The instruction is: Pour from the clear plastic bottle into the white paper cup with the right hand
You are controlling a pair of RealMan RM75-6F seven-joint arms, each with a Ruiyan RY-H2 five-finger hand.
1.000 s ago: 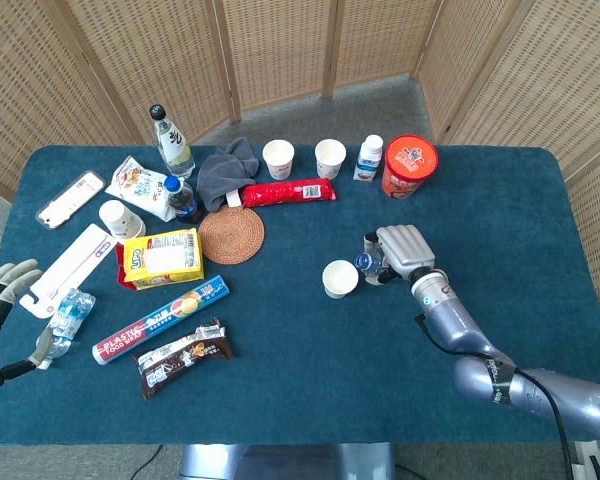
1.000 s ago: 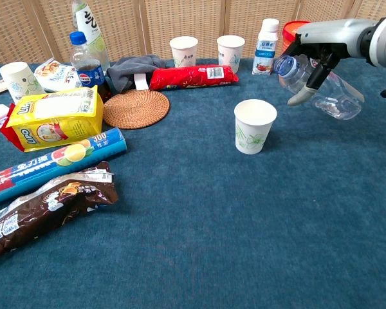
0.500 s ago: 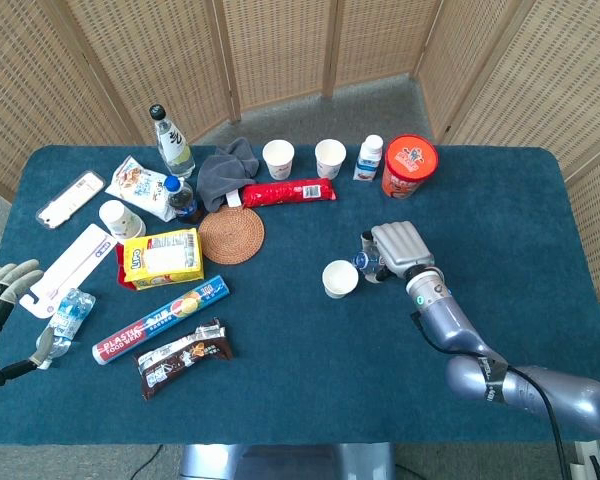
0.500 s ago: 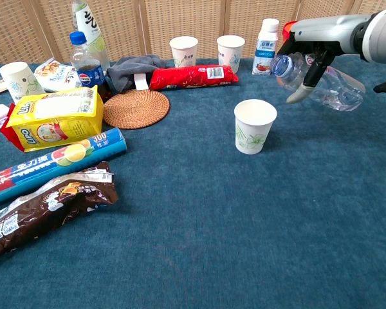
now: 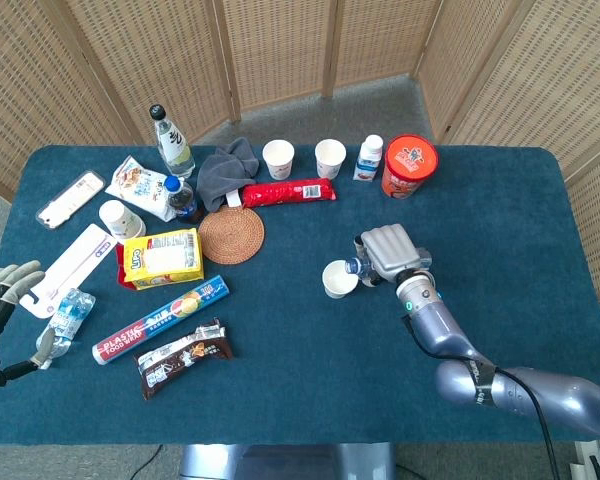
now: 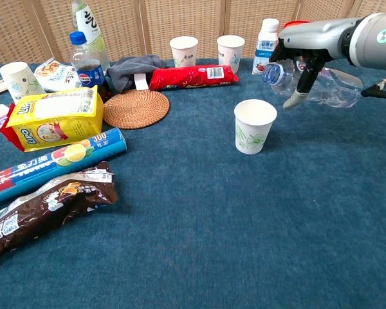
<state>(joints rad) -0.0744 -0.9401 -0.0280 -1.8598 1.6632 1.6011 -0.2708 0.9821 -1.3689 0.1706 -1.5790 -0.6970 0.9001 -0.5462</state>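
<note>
Gripping clear plastic bottle (image 6: 312, 85), right hand (image 6: 307, 59) holds it tilted above white paper cup (image 6: 255, 126).

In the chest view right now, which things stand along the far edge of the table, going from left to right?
Green-label bottle → blue-capped cola bottle → first paper cup → second paper cup → small milk bottle.

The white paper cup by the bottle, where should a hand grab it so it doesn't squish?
Best around the middle of the white paper cup, coming from its open left side. It stands upright with a soft round wall and an open rim, and the right hand and clear plastic bottle crowd the right.
</note>
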